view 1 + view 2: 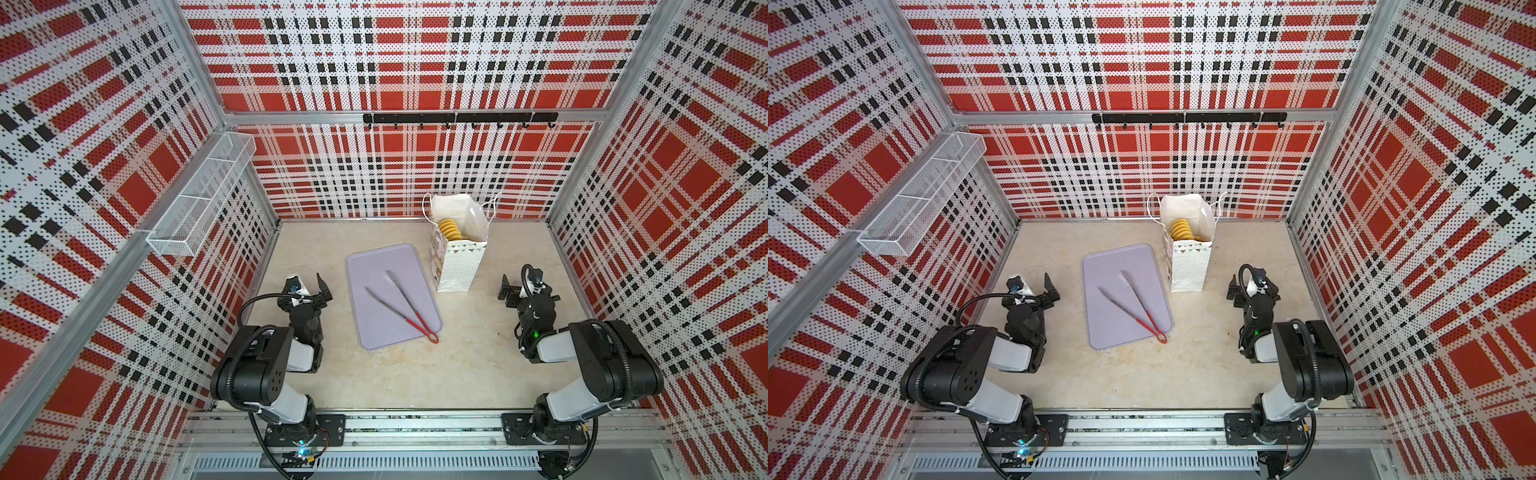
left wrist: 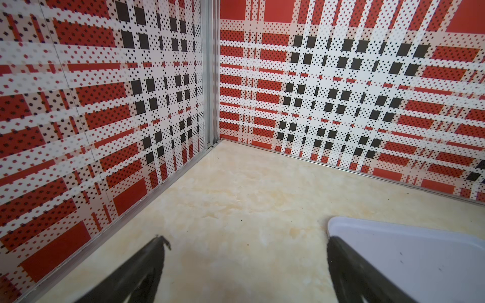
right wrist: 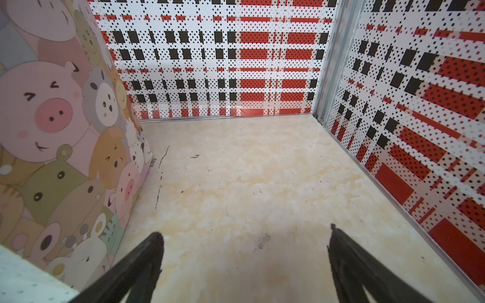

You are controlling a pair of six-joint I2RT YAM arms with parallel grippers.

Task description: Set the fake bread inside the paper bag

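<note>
Fake bread (image 1: 451,230) sits inside the upright paper bag (image 1: 459,266) just beside the tray (image 1: 374,266) bearing tongs (image 1: 399,286), while the left gripper (image 2: 246,241) and right gripper (image 3: 245,236) flank them, jaws spread wide, empty.

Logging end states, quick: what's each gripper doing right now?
Left gripper: open, holding nothing.
Right gripper: open, holding nothing.

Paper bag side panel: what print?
The paper bag side shows pastel cartoon animals, pink pigs included; clearest in the right wrist view.
</note>
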